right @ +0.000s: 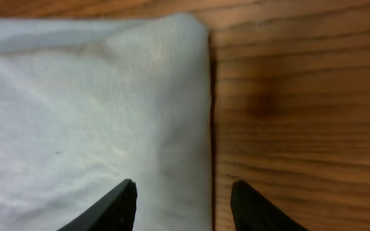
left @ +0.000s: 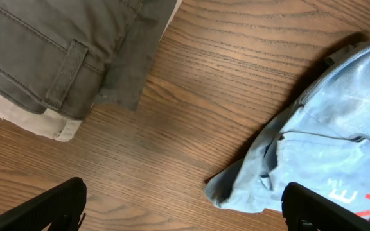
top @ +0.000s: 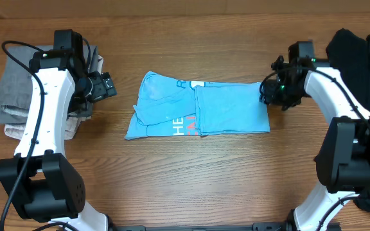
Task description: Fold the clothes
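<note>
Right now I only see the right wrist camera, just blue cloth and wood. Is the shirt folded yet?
Observer: Partly. Overhead, the shirt has a flat folded panel on your side, and the far side is rumpled.
Operator: Where's the other gripper?
Observer: The left gripper is open, beside the rumpled end, not touching it.
Operator: Anything else on the table?
Observer: A grey pile of clothes under the left arm, and dark cloth behind the right arm.
</note>
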`<state>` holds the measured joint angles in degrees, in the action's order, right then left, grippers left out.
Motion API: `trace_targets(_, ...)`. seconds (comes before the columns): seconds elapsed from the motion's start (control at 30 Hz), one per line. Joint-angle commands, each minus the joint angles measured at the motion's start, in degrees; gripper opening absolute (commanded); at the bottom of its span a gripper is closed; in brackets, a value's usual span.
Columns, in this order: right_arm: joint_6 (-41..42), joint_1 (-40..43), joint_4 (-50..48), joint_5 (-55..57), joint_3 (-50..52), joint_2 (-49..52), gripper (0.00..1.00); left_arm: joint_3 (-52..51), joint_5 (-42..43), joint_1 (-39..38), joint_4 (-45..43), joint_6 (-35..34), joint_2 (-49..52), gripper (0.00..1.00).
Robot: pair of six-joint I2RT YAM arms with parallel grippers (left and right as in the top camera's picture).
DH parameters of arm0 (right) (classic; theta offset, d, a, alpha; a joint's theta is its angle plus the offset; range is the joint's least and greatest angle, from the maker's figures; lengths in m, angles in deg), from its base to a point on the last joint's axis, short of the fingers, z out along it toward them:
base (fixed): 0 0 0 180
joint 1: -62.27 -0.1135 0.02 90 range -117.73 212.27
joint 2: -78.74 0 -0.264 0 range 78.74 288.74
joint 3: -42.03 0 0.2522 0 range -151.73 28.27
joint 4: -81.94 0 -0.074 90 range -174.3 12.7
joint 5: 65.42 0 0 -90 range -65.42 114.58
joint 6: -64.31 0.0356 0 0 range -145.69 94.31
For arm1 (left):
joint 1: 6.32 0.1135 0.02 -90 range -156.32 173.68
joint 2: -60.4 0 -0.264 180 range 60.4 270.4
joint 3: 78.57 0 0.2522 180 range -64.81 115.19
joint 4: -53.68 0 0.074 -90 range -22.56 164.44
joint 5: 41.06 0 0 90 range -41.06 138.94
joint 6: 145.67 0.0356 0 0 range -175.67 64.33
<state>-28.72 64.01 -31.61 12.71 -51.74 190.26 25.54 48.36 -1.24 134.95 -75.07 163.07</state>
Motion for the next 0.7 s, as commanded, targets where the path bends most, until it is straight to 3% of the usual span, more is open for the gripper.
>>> trace_targets(0.0, -0.4, 0.2, -3.4, -3.5, 3.9, -0.2, 0.50, -0.2, 0.6, 0.2, -0.2, 0.1, 0.2, 1.00)
trace_targets(0.13, -0.4, 0.1, -7.8, -4.9, 7.9, -0.2, 0.46, -0.2, 0.6, 0.2, -0.2, 0.1, 0.2, 1.00)
trace_targets(0.53, -0.2, 0.3, -13.6, -3.2, 11.8, -0.2, 0.49, -0.2, 0.6, 0.2, -0.2, 0.1, 0.2, 1.00)
trace_targets(0.57, -0.2, 0.3, -13.7, -3.2, 11.8, -0.2, 0.44, -0.2, 0.6, 0.2, -0.2, 0.1, 0.2, 1.00)
trace_targets(0.67, -0.2, 0.3, -13.7, -3.2, 11.8, -0.2, 0.05, -0.2, 0.6, 0.2, -0.2, 0.1, 0.2, 1.00)
